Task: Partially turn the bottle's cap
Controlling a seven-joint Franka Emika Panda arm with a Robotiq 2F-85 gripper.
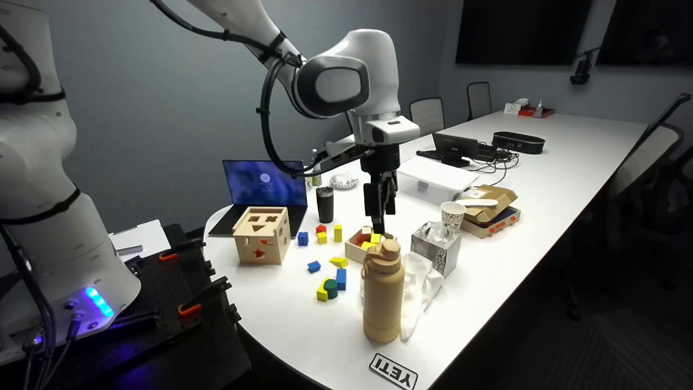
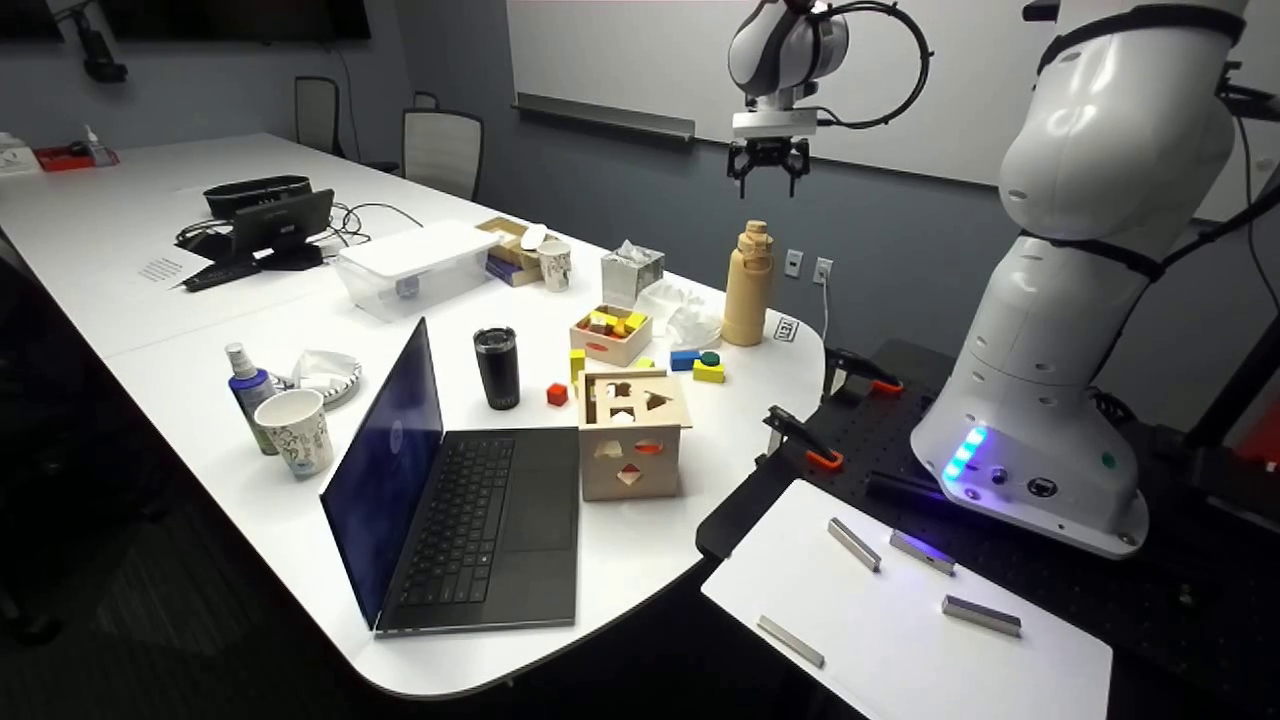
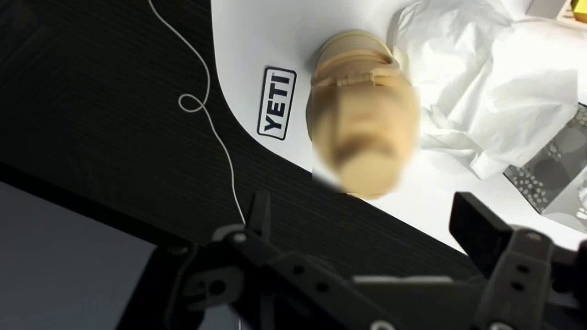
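The tall tan bottle (image 1: pixel 383 303) stands upright on the white table near its rounded end; it also shows in an exterior view (image 2: pixel 746 300) and in the wrist view (image 3: pixel 357 59). Its tan cap (image 1: pixel 387 253) is on top, also visible in an exterior view (image 2: pixel 755 237); in the wrist view the cap (image 3: pixel 370 174) is blurred. My gripper (image 2: pixel 767 186) points down and hangs above the cap, with a gap between them. In the wrist view the gripper (image 3: pixel 362 213) has its fingers wide apart with nothing between them. It also shows in an exterior view (image 1: pixel 382 216).
Crumpled white tissue (image 1: pixel 425 284) lies beside the bottle, with a tissue box (image 1: pixel 437 249) behind it. A small block tray (image 2: pixel 610 338), loose blocks, a wooden shape box (image 1: pixel 261 235), a dark tumbler (image 1: pixel 325 205) and a laptop (image 2: pixel 480 520) are on the table. A YETI sticker (image 3: pixel 277 103) is near the edge.
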